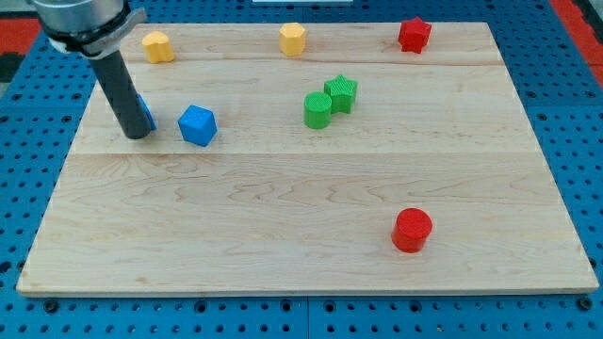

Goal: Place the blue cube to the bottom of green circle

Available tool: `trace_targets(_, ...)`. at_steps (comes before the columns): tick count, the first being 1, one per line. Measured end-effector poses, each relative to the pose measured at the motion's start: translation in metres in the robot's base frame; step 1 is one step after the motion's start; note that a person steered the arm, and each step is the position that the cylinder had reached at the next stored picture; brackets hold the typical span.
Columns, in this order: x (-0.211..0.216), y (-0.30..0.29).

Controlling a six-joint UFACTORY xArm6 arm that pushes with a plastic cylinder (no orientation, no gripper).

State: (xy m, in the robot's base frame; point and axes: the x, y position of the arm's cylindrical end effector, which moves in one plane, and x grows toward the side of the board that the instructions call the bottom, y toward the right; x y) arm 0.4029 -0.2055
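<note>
Tip [137,135] touching a half-hidden blue block [146,113] at its 1 o'clock, blue cube [198,125] at 3 o'clock, green circle [317,110] far right, no gripper or legible writing.

- A blue block [148,114] sits mostly hidden behind the dark rod, so its shape cannot be told.
- The arm [80,21] is cut off by the view's top edge.

two blue blocks [198,124], green circle [317,110], red star [414,35], pale wood-grain board [283,207].
</note>
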Motion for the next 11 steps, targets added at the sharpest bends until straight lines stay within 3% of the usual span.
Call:
trace_targets(3,-0.003,0.171)
trace_targets(4,-0.029,0.142)
trace_targets(5,-0.033,0.190)
trace_targets(6,0.000,0.222)
trace_targets(8,0.005,0.179)
trace_targets(9,0.012,0.189)
trace_targets(10,0.035,0.166)
trace_targets(11,0.023,0.248)
